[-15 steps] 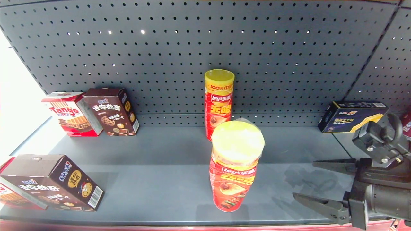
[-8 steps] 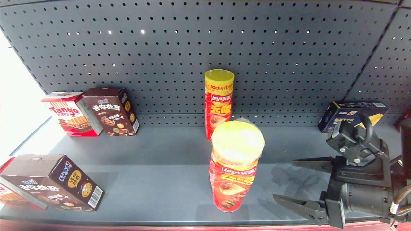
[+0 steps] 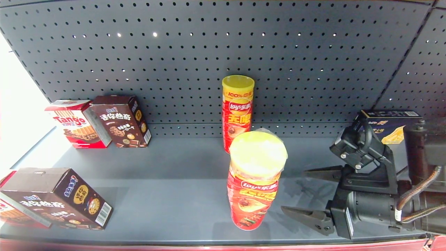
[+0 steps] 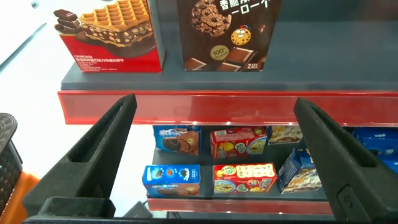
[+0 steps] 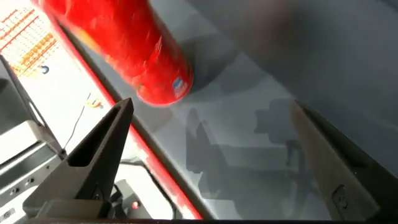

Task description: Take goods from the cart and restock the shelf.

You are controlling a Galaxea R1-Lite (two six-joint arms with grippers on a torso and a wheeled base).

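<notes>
Two red chip cans with yellow lids stand upright on the grey shelf board [image 3: 167, 174]: one near the front edge [image 3: 256, 181], one against the pegboard [image 3: 238, 111]. My right gripper [image 3: 295, 191] hovers low over the board just right of the front can, open, its fingers pointing at the can with nothing between them. In the right wrist view the front can [image 5: 124, 43] lies ahead of the open right gripper [image 5: 211, 106], apart from it. My left gripper [image 4: 214, 102] is open and empty, facing the shelf's red front edge [image 4: 205, 106].
A red wafer box [image 3: 75, 123] and brown cookie box [image 3: 122, 120] stand at the back left. Another brown box [image 3: 59, 197] sits front left, a dark blue box [image 3: 379, 125] back right. Lower shelves [image 4: 236, 162] hold several small packs.
My right gripper has moved left across the shelf toward the front can, still open. The cans and boxes have not moved.
</notes>
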